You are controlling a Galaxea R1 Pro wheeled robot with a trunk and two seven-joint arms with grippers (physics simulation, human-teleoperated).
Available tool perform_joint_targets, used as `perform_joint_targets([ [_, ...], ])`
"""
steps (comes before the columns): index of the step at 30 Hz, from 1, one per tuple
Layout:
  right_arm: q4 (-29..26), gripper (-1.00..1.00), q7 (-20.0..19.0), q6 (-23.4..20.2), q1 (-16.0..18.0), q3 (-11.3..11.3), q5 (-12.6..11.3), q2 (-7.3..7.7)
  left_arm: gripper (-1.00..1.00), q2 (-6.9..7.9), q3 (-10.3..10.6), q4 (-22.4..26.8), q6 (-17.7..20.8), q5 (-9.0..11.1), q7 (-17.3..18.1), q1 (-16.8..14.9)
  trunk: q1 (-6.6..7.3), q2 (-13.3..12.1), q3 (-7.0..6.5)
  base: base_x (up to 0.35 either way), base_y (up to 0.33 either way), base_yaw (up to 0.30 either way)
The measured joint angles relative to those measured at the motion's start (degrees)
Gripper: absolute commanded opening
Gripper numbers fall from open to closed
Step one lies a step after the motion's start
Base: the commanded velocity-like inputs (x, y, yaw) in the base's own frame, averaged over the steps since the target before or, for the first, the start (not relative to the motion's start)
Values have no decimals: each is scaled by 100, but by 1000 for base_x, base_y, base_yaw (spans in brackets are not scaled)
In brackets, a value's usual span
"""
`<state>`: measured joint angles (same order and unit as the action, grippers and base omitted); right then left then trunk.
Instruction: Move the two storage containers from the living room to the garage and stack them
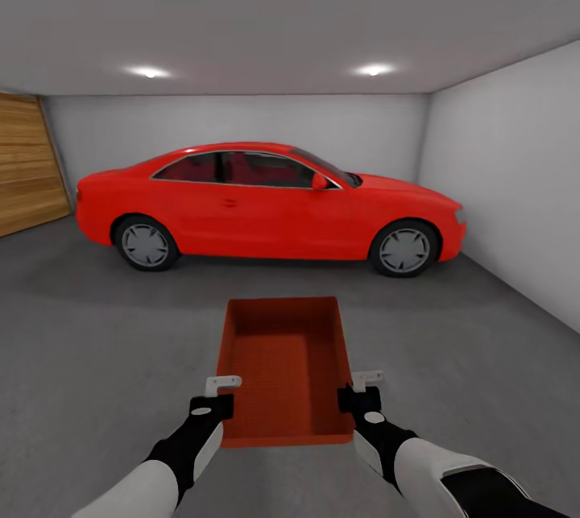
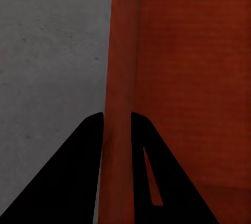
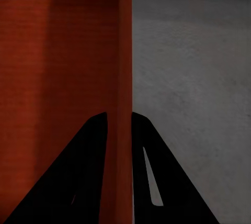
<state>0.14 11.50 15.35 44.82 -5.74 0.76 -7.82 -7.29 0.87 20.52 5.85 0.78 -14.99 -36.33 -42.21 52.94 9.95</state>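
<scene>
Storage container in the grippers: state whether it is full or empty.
Empty. The head view shows the storage container with its bare flat bottom and nothing inside, held between the left gripper and right gripper.

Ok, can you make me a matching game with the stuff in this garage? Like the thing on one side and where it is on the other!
Things:
1. red-orange rectangular storage container
2. shiny red car
3. brown wooden plank door
4. round ceiling lights

Places:
A. glowing overhead
B. at the far left wall
C. parked across the back of the garage
D. pinched by its side walls between the left gripper and right gripper

Pairs: 1-D, 2-C, 3-B, 4-A
</scene>
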Motion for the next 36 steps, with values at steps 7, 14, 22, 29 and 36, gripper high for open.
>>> perform_joint_targets([
  [7,-1,-100,16,0,-1,-4,6,-4,-100,1,1,-4,-4,0,0,-1,0,0,0,322,0,-220],
  [14,-1,-100,16,0,-1,-7,6,-4,-100,2,-1,-8,-8,2,4,-2,0,0,0,322,0,-279],
  [22,-1,-100,21,0,-1,-10,8,-5,-100,0,3,-11,-12,6,-4,-2,0,0,0,322,0,-281],
  [29,-1,-100,21,-1,-1,-11,8,-5,-100,0,5,-11,-13,9,-4,-2,0,0,0,322,0,-281],
  [36,-2,-100,17,0,-1,-10,6,-4,-100,3,1,-12,-13,8,4,-2,0,0,0,322,50,-281],
])
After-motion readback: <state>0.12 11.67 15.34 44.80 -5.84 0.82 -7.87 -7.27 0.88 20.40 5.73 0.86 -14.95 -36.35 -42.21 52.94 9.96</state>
